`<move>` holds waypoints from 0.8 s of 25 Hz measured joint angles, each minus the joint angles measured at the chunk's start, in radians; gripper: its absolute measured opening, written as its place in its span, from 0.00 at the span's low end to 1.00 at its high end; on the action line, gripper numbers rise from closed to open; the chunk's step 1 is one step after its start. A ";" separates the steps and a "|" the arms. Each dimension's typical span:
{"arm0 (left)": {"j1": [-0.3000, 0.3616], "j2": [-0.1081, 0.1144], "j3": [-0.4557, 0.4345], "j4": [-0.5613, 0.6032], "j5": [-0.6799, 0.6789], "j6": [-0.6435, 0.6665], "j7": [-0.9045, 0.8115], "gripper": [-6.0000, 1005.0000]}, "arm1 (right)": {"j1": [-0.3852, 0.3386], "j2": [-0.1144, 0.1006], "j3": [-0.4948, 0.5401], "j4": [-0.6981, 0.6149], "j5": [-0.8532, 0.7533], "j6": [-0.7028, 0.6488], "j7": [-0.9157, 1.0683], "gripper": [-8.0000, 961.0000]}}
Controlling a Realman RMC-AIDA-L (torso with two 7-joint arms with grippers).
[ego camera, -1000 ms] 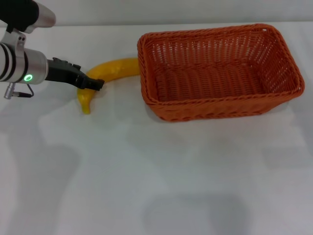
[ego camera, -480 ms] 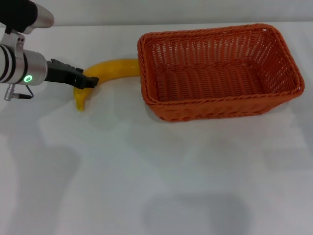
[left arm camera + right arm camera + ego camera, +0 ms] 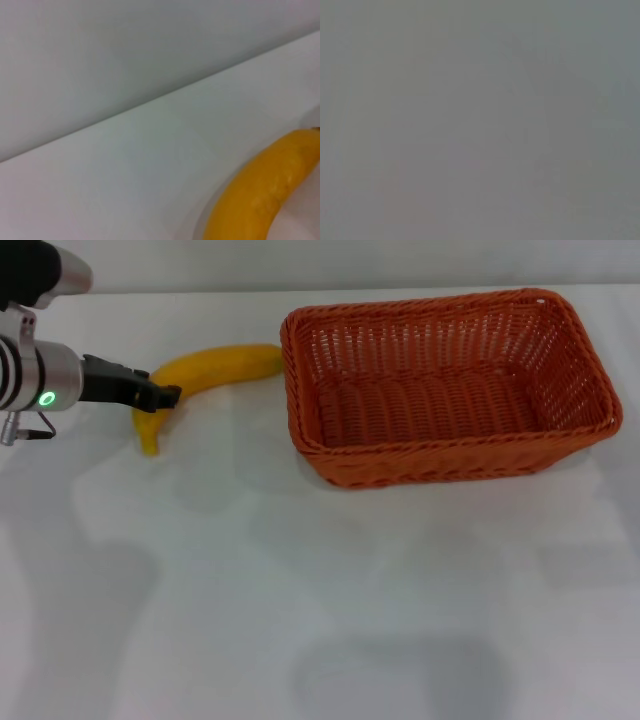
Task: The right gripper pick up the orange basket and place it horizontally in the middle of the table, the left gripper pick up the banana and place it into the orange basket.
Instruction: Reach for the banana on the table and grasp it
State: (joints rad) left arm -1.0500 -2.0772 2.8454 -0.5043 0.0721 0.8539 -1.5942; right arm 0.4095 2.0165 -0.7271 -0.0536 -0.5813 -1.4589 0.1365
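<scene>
The orange basket (image 3: 440,455) stands lengthwise on the white table (image 3: 320,620), right of centre toward the back, with nothing in it. The yellow banana (image 3: 215,365) is just to the basket's left, its far end close to the rim. My left gripper (image 3: 165,397) reaches in from the left edge and is shut on the banana near its lower end. A faint shadow on the table touches the fruit, which still lies on the surface. The left wrist view shows the banana (image 3: 260,200) close up over the white surface. The right gripper is out of view.
The right wrist view shows only flat grey. White table surface stretches across the front and left of the head view, and a pale wall runs along the table's back edge.
My left gripper has drawn back to the left and slightly away from me, and the banana has moved with it, away from the basket's left side. The basket has not moved.
</scene>
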 joint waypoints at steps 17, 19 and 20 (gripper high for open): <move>0.133 -0.008 0.000 0.041 -0.556 0.083 0.280 0.48 | 0.004 -0.004 0.000 -0.006 0.000 0.008 0.000 0.91; 0.145 -0.007 0.000 0.042 -0.622 0.130 0.303 0.48 | 0.003 -0.004 0.000 -0.006 0.000 0.009 0.000 0.91; 0.151 -0.006 0.000 0.041 -0.658 0.150 0.316 0.48 | 0.003 -0.004 0.000 -0.006 0.000 0.009 0.000 0.91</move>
State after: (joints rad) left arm -0.8988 -2.0835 2.8454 -0.4636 -0.5855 1.0042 -1.2778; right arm 0.4121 2.0121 -0.7271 -0.0598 -0.5814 -1.4500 0.1365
